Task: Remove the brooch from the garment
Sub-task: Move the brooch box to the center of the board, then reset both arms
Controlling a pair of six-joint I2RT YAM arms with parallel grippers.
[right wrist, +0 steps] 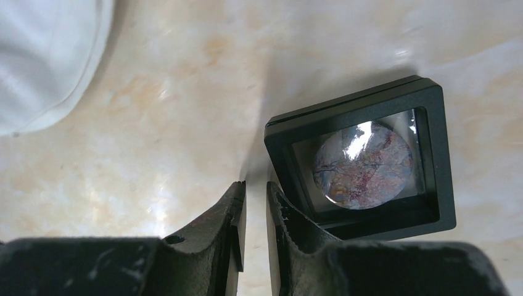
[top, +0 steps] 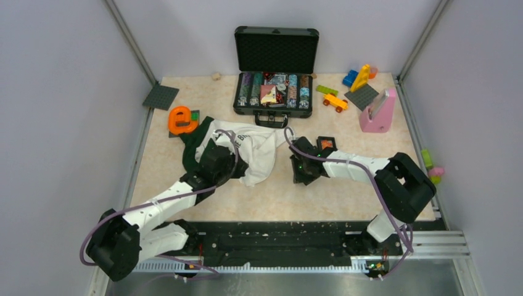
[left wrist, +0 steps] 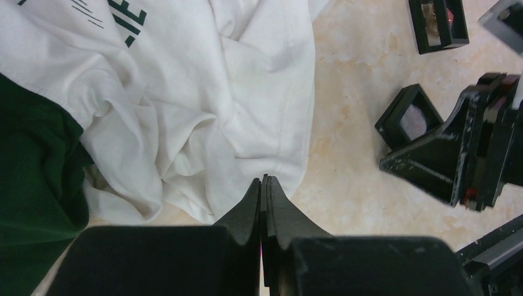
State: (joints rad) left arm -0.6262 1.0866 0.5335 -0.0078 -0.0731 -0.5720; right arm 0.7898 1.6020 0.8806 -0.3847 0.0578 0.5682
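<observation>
Where the crumpled white-and-green garment (left wrist: 216,92) lies left of the table's (left wrist: 364,74) middle, the left gripper (left wrist: 265,180) is pressed together at its hem; the brooch cannot be made out. The right gripper (right wrist: 254,188), slightly spread, empty, sits beside a black square display box (right wrist: 370,108).

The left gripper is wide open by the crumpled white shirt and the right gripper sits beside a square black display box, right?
Not quite: the left wrist view shows the left gripper shut, fingers pressed together, by the crumpled white shirt. The right gripper does sit beside the square black display box.
</observation>
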